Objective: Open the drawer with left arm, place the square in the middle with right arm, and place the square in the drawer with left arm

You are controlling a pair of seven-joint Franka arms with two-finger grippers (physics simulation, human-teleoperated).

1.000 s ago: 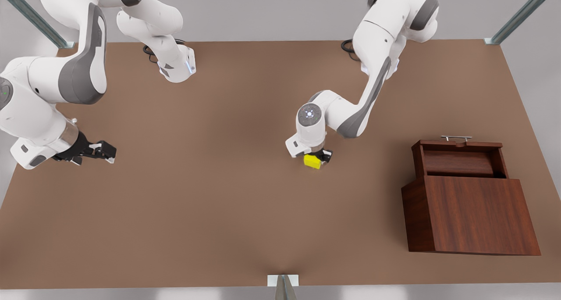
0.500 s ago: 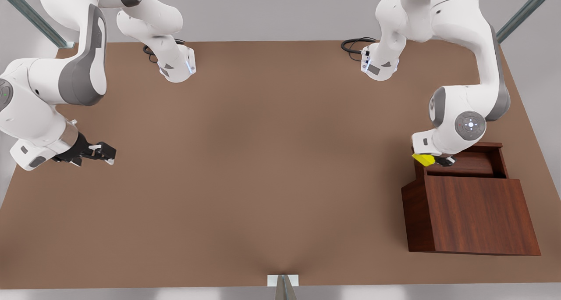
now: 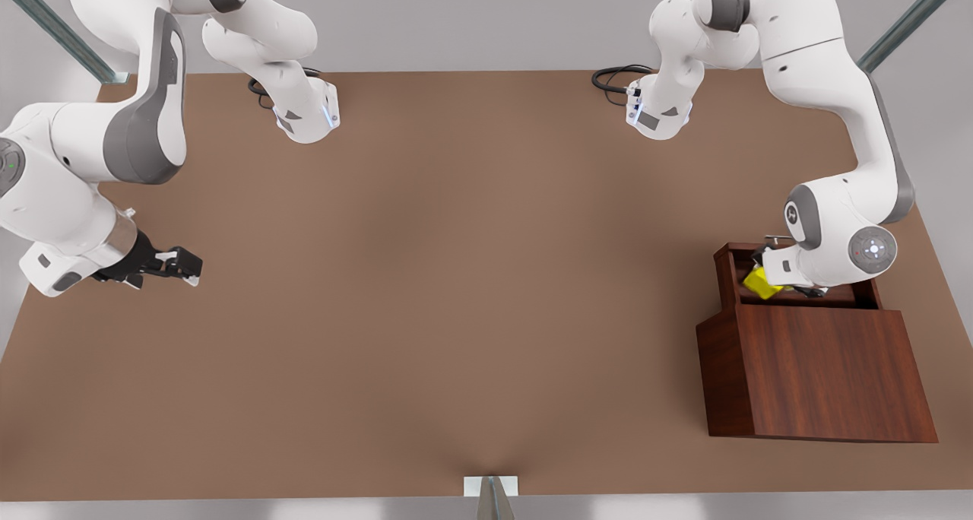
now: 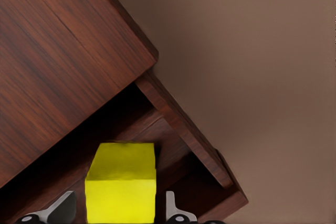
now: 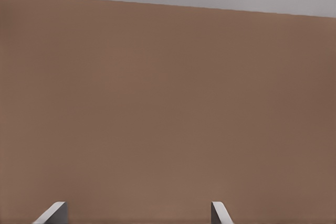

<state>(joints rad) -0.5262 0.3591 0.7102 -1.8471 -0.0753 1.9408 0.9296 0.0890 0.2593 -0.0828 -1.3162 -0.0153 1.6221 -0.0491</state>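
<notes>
The yellow square (image 3: 759,283) is tilted just inside the open drawer (image 3: 727,271) of the dark wood cabinet (image 3: 821,368) at the front view's right. My left gripper (image 3: 766,280) is open around it. In the left wrist view the square (image 4: 122,187) sits between two fingers (image 4: 172,208), above the drawer's floor and beside its side wall (image 4: 184,129). My right gripper (image 3: 181,265) waits open above the table near the front view's left edge; its wrist view shows the right gripper (image 5: 136,216) spread over bare tabletop.
The drawer's silver handle (image 3: 775,239) pokes out behind the left arm's wrist. Both arm bases (image 3: 304,113) stand along the far table edge, with cables (image 3: 612,79) by the other one. Brown tabletop (image 3: 456,292) stretches between the arms.
My left gripper carried the square from the table's middle across to the cabinet, then lowered it into the open drawer. The right arm stayed still.
</notes>
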